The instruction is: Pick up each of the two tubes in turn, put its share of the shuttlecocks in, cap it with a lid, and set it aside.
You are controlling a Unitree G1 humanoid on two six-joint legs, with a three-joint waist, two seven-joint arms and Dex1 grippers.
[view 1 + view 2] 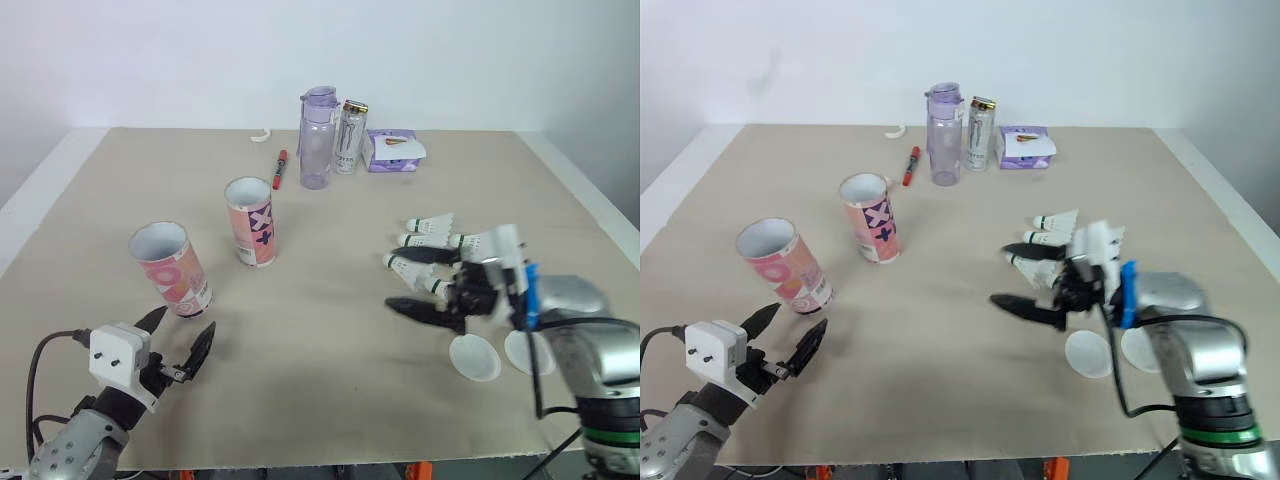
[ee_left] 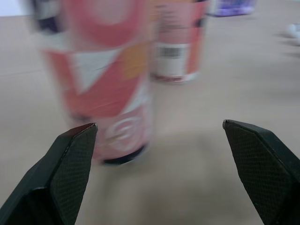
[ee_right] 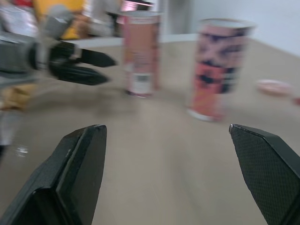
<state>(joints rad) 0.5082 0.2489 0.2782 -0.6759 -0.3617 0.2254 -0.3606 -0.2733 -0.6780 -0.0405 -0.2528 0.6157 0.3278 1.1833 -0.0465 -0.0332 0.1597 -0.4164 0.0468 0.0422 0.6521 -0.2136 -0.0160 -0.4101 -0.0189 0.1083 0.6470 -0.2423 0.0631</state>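
Two pink patterned tubes stand open and upright on the table: one at the near left [image 1: 170,268], the other [image 1: 250,222] further in. My left gripper [image 1: 184,325] is open just in front of the near-left tube [image 2: 105,84], not touching it. Several white shuttlecocks [image 1: 428,238] lie at the right. My right gripper [image 1: 395,281] is open beside them, its fingers pointing left toward the tubes [image 3: 218,65], with nothing between them. Two white lids [image 1: 474,357] lie flat beneath the right wrist.
At the back of the table stand a clear purple bottle [image 1: 316,140], a drink can [image 1: 349,135] and a small purple box [image 1: 392,150]. A red pen [image 1: 280,168] lies beside them. Open tabletop [image 1: 330,330] lies between my grippers.
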